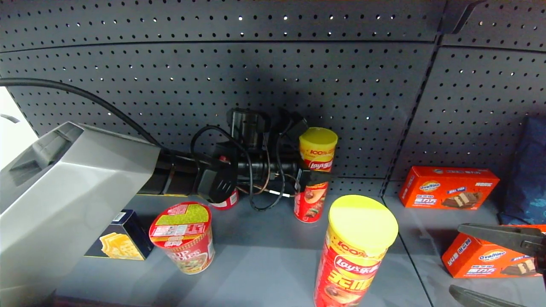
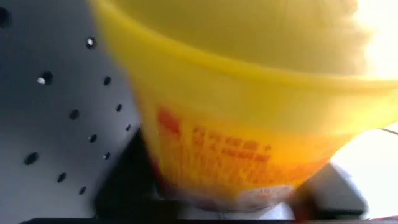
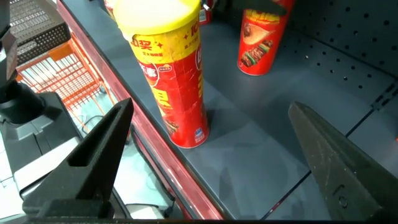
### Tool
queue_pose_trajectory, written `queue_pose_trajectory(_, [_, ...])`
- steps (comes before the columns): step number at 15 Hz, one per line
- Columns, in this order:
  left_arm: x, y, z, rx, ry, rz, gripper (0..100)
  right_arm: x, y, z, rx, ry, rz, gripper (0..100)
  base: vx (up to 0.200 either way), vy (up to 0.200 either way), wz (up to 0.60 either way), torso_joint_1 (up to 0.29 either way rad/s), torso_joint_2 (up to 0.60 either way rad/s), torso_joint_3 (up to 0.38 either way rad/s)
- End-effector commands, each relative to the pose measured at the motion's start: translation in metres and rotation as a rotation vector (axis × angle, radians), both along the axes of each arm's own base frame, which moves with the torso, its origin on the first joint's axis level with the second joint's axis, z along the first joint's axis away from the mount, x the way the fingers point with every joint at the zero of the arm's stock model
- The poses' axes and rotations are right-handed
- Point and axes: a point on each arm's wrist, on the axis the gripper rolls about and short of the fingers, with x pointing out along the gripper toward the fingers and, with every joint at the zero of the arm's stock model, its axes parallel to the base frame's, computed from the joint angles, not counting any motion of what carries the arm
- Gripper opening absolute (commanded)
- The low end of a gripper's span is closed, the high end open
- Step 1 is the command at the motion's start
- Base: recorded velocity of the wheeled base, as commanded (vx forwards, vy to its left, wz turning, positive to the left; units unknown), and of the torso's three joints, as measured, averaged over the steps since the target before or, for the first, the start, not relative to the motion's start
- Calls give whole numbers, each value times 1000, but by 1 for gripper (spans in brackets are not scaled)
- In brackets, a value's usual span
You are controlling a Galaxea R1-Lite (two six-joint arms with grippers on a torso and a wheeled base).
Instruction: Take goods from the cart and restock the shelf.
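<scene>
Red noodle cup (image 1: 182, 236), front can (image 1: 356, 251) near gripped rear can (image 1: 318, 149).

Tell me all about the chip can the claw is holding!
The chip can is a tall tube with a flat yellow lid, a yellow band beneath and a red lower half picturing food. It stands nearly upright, leaning slightly, close to the pegboard wall. The left claw grips its middle. Its base seems to rest on the grey shelf.

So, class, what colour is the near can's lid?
Yellow lid, clearest in the head view.
</scene>
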Motion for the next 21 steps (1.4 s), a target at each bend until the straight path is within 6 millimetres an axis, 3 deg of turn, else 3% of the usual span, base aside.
queue_pose_trajectory(1, [-2,-3,-1,2,3,-4,100,0,0,0,0,-1,0,100,0,0,0,0,0,0])
queue_pose_trajectory(5, [-4,1,1,4,5,1,100,0,0,-4,-9,11,3,100,0,0,0,0,0,0])
queue_pose_trajectory(9, [-22,25,13,20,-16,20,100,-1,0,-11,-22,34,21,100,0,0,0,0,0,0])
queue_pose_trajectory(15, [-59,67,46,9,-45,70,100,1,-1,-16,-32,49,3,100,0,0,0,0,0,0])
queue_pose_trajectory(19, [-85,89,54,18,-40,113,100,8,4,-17,-54,62,0,100,0,0,0,0,0,0])
queue_pose_trajectory(21, [-112,110,61,30,-34,196,100,16,10,-25,-99,109,-29,100,0,0,0,0,0,0])
